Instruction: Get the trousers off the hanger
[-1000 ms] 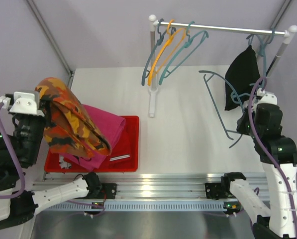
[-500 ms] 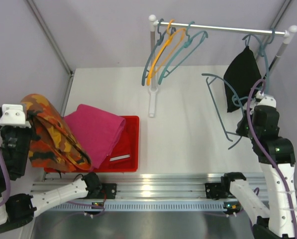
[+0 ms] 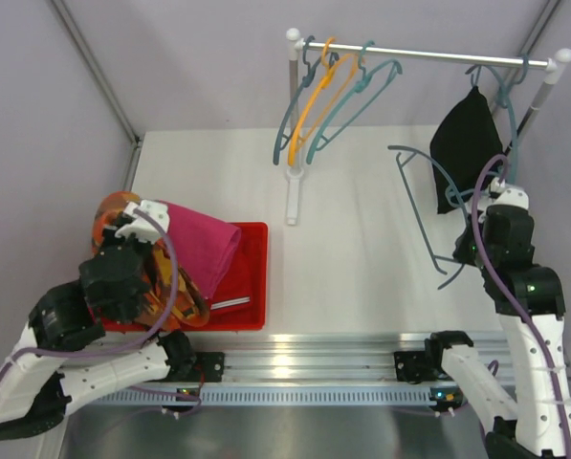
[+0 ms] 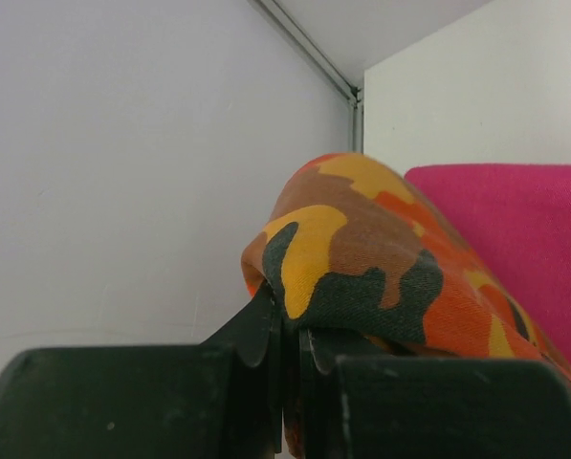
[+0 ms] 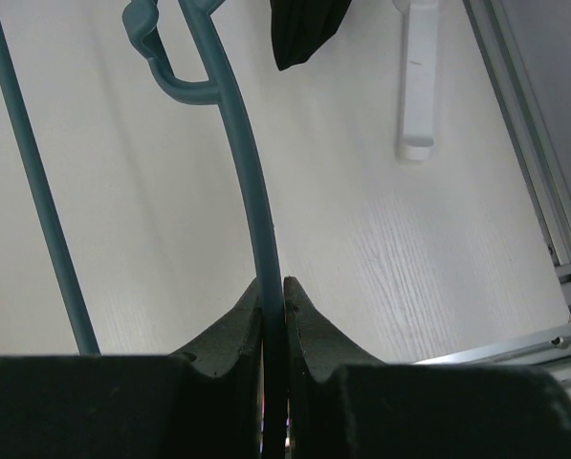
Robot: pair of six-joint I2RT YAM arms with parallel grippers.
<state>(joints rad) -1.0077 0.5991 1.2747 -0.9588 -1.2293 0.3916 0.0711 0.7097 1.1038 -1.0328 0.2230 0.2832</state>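
Left gripper [image 4: 290, 330] sat at 8 o'clock on the table [image 3: 362, 249]. Its jaws were pinched tight on a fold of the orange camouflage trousers [image 4: 362, 258]. The cloth was bunched up over the fingers and draped at the left rim of the red bin [image 3: 254, 287]. The magenta pink trousers [image 3: 207, 247] lay at 3 o'clock from that grip, heaped in the bin and touching the camo cloth.

Right gripper [image 5: 274, 292] was at 4 o'clock on the table, jaws almost together, clamped on the thin bar of a teal hanger [image 5: 239, 163]. That hanger was tilted and well below the rod. Couldn't tell whether its low end touched the table.

Farther out, at 12 o'clock from the right gripper, the plain black trousers [image 3: 462, 143] hung from the right end of the rack rod [image 3: 428, 54]. At the rod's left end, 12 o'clock of the table, was a cluster of bare hangers [image 3: 333, 96]: one orange, the rest teal.
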